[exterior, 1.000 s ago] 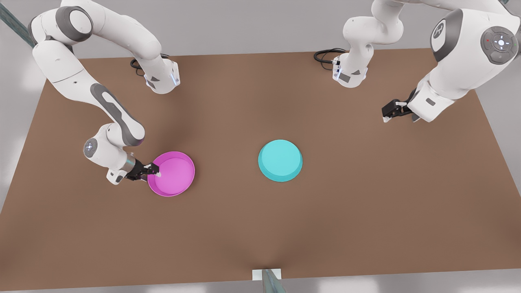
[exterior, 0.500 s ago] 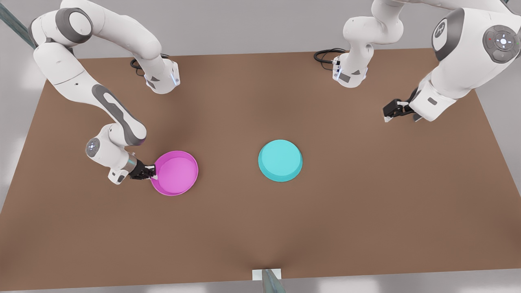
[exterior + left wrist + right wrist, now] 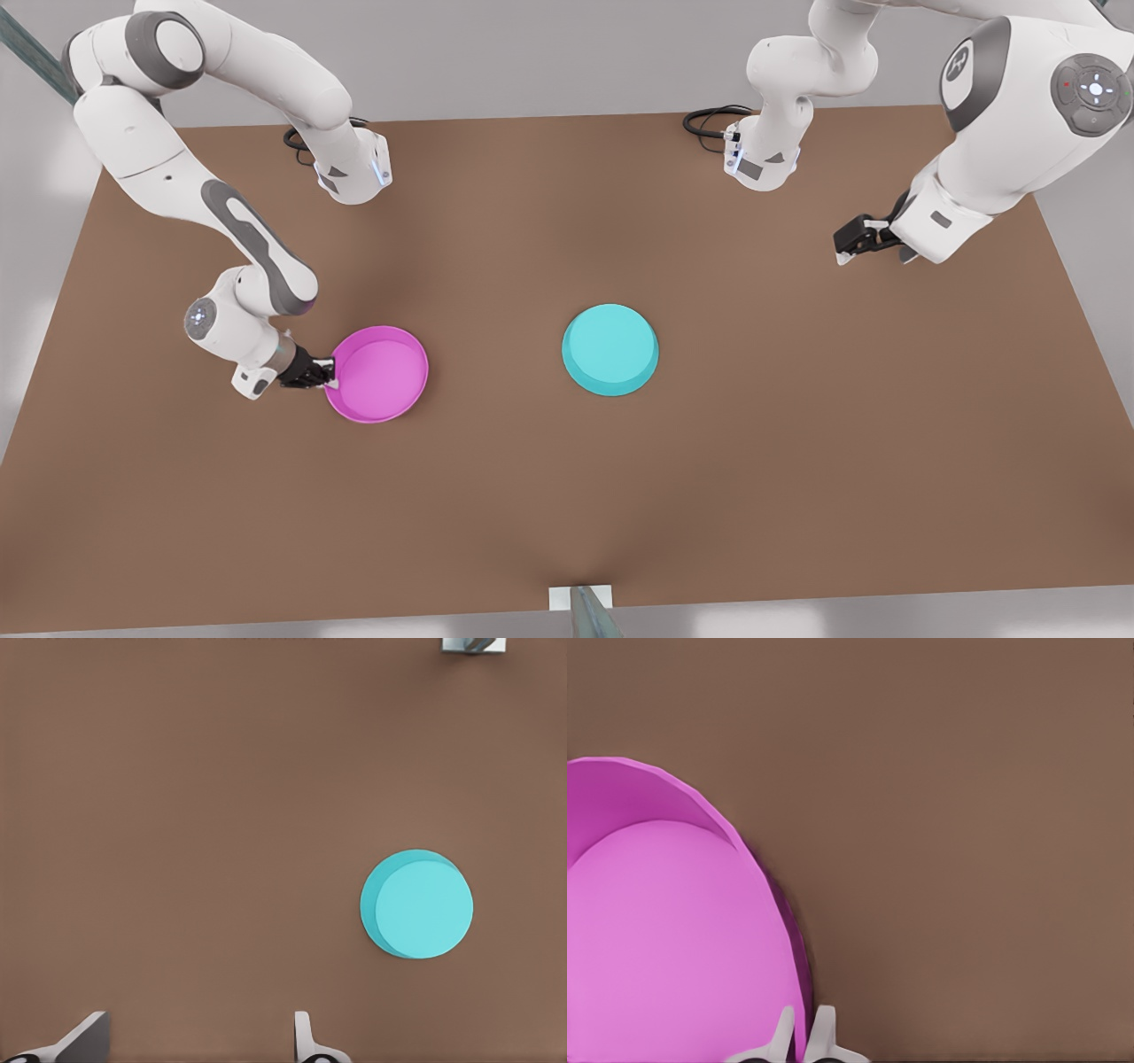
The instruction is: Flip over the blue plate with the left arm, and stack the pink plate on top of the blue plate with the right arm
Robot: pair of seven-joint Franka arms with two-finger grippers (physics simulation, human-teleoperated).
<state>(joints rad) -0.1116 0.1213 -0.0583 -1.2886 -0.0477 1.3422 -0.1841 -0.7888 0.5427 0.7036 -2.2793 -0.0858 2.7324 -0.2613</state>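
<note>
The pink plate (image 3: 376, 374) (image 3: 664, 939) sits open side up toward the front view's left. My right gripper (image 3: 330, 376) (image 3: 802, 1028) is shut on its rim at the edge facing the front view's left, one finger inside the rim and one outside. Whether the plate is clear of the table I cannot tell. The blue plate (image 3: 609, 349) (image 3: 418, 904) lies near the table's middle with its flat base up. My left gripper (image 3: 842, 248) (image 3: 195, 1028) hangs open and empty, high and far off at the front view's right, waiting.
The brown table (image 3: 797, 461) carries both arm bases at its far edge, each with a black cable (image 3: 709, 120). A small white bracket (image 3: 580, 602) (image 3: 474, 643) sits at the middle of the near edge.
My right gripper has drawn back slightly to the front view's left, from reaching over the pink rim to pinching it, and the pink plate shifted a little. The left arm barely moved.
</note>
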